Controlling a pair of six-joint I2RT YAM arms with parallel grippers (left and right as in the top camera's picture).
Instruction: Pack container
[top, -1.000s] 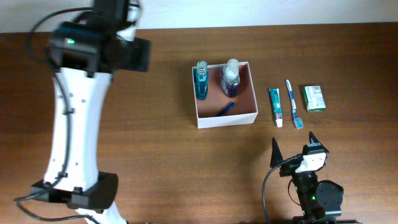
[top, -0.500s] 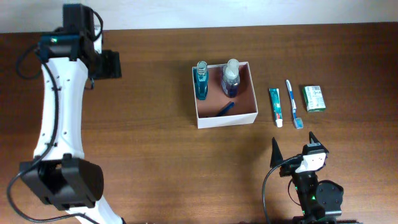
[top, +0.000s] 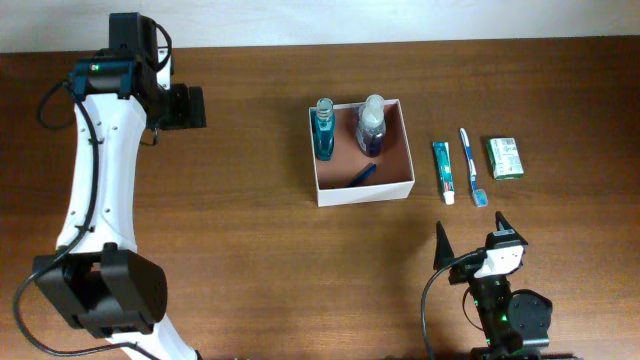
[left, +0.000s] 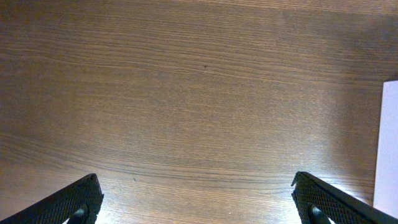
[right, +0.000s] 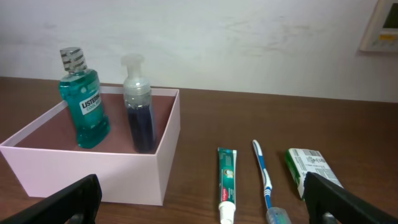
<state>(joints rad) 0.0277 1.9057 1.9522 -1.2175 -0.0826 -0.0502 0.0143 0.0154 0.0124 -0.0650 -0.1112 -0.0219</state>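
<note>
- Black tips are all that the wrist views show of either tool; the lower frame edge cuts off the rest.
- Left gripper (left: 202, 200): its jaws are spread wide, with nothing between them and touching nothing. It hangs over the bare wooden table (left: 186, 93), well to the left of the container (top: 365, 190).
- White sliver (left: 392, 143) at the right edge of the left wrist view: cut off, and what it is cannot be told.
- Right gripper (right: 208, 202): its jaws are just as wide and empty. It sits in front of the container and off to its right.
- Container: stands on the table, open top up. A blue-green mouthwash bottle (top: 324, 135) is upright in its far left corner, with a clear pump bottle (top: 371, 125) upright beside it.
- Small dark blue thing (top: 362, 175): lies on the container's floor near the front wall, too small to name.
- Right of the container, going outward: a toothpaste tube (top: 443, 170), a toothbrush (top: 471, 165) and a green packet (top: 504, 157). All lie flat and apart from one another.
</note>
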